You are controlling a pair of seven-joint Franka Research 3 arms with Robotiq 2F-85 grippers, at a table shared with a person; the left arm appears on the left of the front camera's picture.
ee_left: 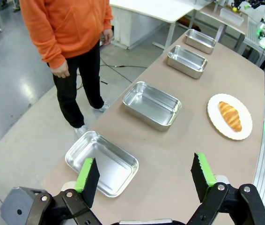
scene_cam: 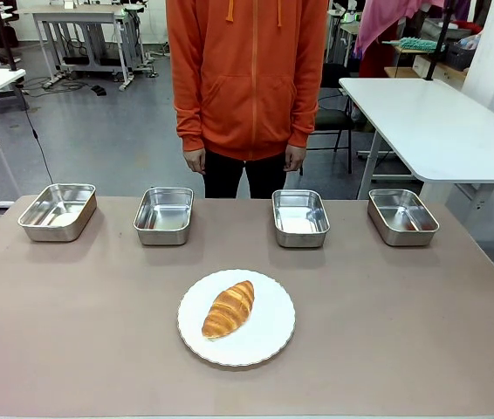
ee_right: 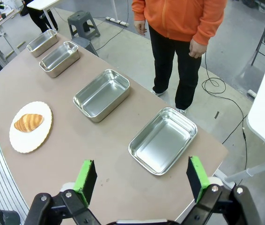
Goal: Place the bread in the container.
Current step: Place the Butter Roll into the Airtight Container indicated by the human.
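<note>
**Four pans (scene_cam: 163,215) empty, bread (scene_cam: 229,309) on the plate (scene_cam: 264,336)**

Four look-alike steel pans stand in one row along the far side of the table (scene_cam: 72,340), well apart from one another, all upright and empty. I cannot tell which of them is the container meant. The bread lies on a round white plate nearer my side of the table, about midway across. It is in front of the gap between the two middle pans and apart from every pan. It lies slantwise, a little left of the plate's middle, touching only the plate.

My left gripper (ee_left: 144,168) hangs above the table's left end with its fingers spread wide and nothing between the green pads (ee_left: 83,176). The left-end pan (ee_left: 106,164) sits beneath it, and the bread shows farther along the table on its plate. My right gripper (ee_right: 141,176) hangs above the table's right end, fingers likewise spread wide and holding nothing. The right-end pan (ee_right: 163,139) lies just ahead of them.

A person (scene_cam: 247,78) in an orange hoodie stands at the far side behind the two middle pans. Both hands (scene_cam: 195,161) are down at the sides, empty and off the table.
</note>
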